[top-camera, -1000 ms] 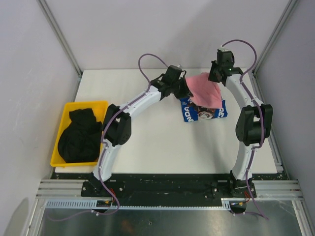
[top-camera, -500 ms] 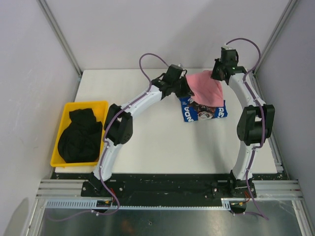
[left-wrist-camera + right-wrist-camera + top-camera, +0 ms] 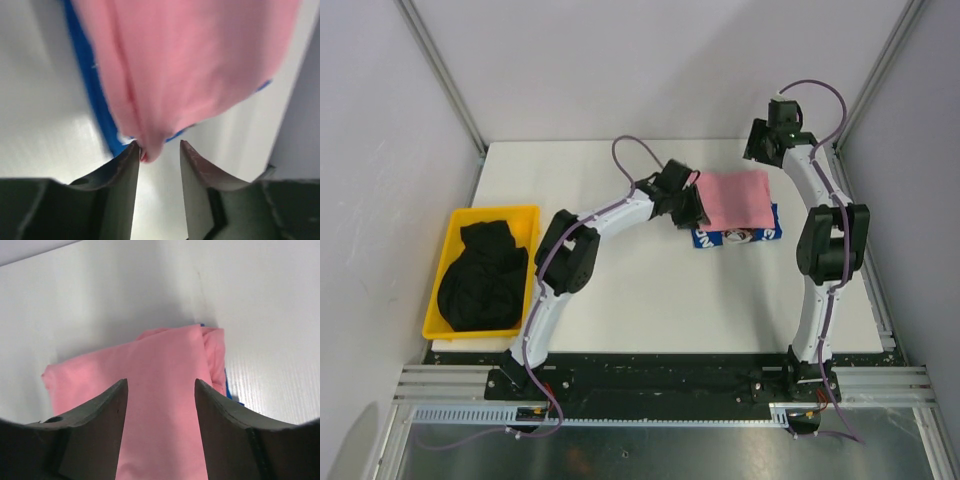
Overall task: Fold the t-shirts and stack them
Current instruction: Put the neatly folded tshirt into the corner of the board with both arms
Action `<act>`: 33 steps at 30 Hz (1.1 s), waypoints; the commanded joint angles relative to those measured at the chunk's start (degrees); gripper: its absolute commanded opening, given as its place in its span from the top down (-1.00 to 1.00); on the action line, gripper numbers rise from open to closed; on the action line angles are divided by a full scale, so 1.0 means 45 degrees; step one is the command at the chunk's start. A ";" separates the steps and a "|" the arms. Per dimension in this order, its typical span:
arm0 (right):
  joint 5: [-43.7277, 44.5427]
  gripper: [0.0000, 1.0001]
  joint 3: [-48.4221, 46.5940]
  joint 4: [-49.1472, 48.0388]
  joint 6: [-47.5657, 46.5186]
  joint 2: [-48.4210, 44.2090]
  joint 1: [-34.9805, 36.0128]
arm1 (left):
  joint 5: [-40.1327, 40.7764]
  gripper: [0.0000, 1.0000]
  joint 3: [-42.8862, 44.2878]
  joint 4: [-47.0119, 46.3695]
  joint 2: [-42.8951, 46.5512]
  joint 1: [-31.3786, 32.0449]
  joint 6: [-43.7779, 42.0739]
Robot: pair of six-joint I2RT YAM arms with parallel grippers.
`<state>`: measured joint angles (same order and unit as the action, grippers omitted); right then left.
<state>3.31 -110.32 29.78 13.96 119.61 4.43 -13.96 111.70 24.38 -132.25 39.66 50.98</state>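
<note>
The pink t-shirt (image 3: pixel 735 198) lies folded flat on top of the folded royal-blue t-shirt (image 3: pixel 736 238), at the back right of the table. My left gripper (image 3: pixel 692 205) is at the pink shirt's left edge. In the left wrist view it (image 3: pixel 159 150) stands open, and a fold of the pink shirt (image 3: pixel 185 60) brushes the tip of its left finger above the blue shirt (image 3: pixel 87 80). My right gripper (image 3: pixel 762 148) hovers by the pink shirt's far right corner. It (image 3: pixel 161 385) is open with the pink shirt (image 3: pixel 160 355) below and nothing gripped. Black t-shirts (image 3: pixel 482 275) lie bunched in the bin.
A yellow plastic bin (image 3: pixel 442 262) sits at the table's left edge. Metal frame posts (image 3: pixel 440 75) rise at the back corners, and grey walls close in both sides. A strip of the blue shirt (image 3: pixel 228 388) shows past the pink shirt's right side.
Both grippers have opened and let go of the pink t-shirt. It was lifted and slanted between them and now lies flat on the blue one. The left gripper has come slightly nearer.
</note>
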 commanded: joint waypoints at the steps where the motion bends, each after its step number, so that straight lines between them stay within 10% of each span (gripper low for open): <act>1: 0.1252 -0.23 -0.1266 0.0867 -0.0250 0.0200 -0.0137 | 0.0252 0.08 -0.1100 0.0018 0.0601 0.0085 -0.0164; 17: 0.0250 -0.03 0.4721 0.0514 0.2118 -0.3347 0.0557 | 0.0402 0.30 -0.2463 0.0014 0.2080 -0.0144 -0.1101; 33: 0.1583 -0.02 0.8098 -0.0692 0.5321 -0.3945 0.5116 | 0.1073 0.23 -0.8186 -0.0007 0.7179 -0.1922 -0.2004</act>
<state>6.52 -74.22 30.35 31.27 101.08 24.95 -10.41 78.87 24.75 -106.67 32.80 44.42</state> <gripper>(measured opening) 0.512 0.385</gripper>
